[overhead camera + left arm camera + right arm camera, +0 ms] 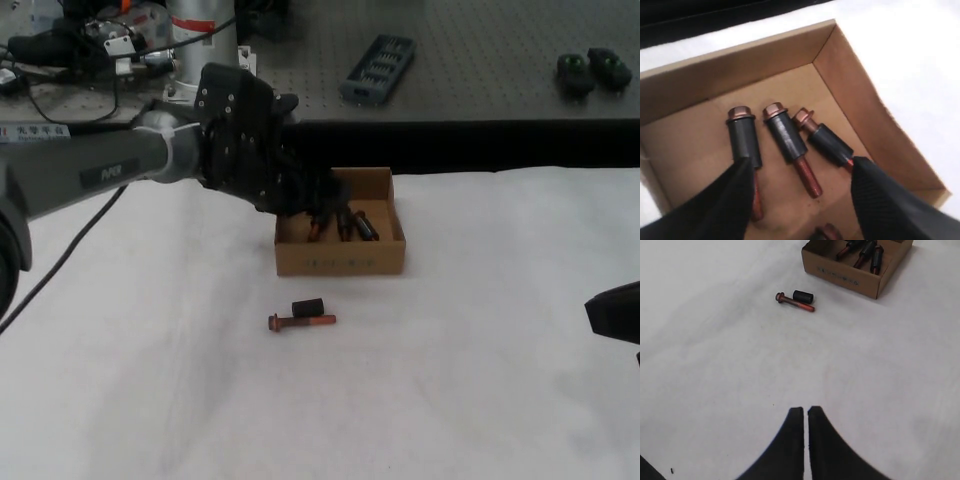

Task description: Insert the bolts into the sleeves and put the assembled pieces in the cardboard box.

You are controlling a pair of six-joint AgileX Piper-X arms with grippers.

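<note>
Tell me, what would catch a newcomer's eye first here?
The open black left gripper hangs over a small brown cardboard box holding copper-coloured bolts pushed through black sleeves. In front of the box, on the white cloth, one loose copper-coloured bolt lies beside a short black sleeve.

High view: left pincer point(312, 208) hides the box's point(340, 262) rear-left corner and the pieces' point(352, 226) heads, right arm point(618, 310) is cut by the edge; left wrist view: fingers point(730, 200) cover one bolt tip, a fourth piece point(823, 233) is cropped; right wrist view: box cropped too.
</note>
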